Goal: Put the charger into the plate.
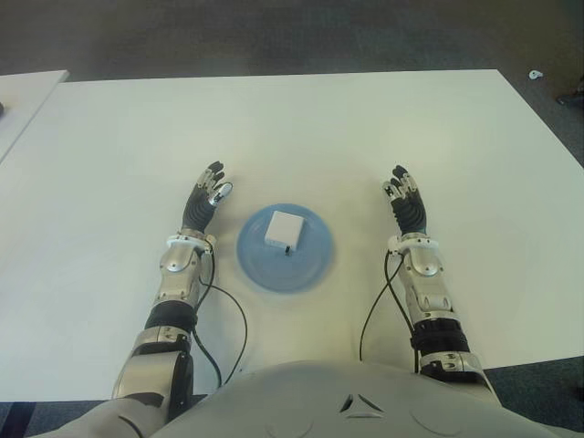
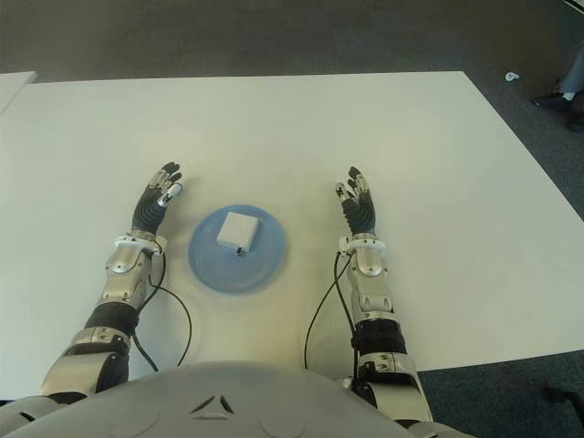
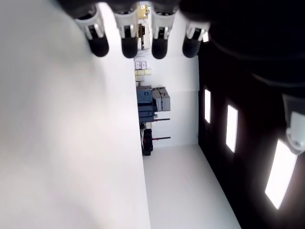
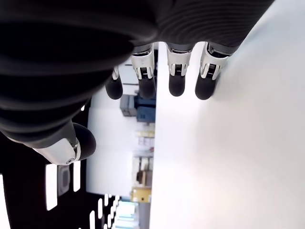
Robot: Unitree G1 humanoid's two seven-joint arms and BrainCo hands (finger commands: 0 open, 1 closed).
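White charger (image 1: pixel 284 229) sits in the blue plate (image 1: pixel 310 265); left hand (image 1: pixel 204 203) at nine o'clock, right hand (image 1: pixel 406 203) at three, both outstretched, empty. Wrist views show fingertips, table and room.

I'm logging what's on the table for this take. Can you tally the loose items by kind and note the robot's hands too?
Charger, white, lying in the plate: 1
Plate, blue, on the white table: 1
Robot hands, both open and empty: 2 (left hand, right hand, either side of the plate)
Total: 2 items, 2 hands
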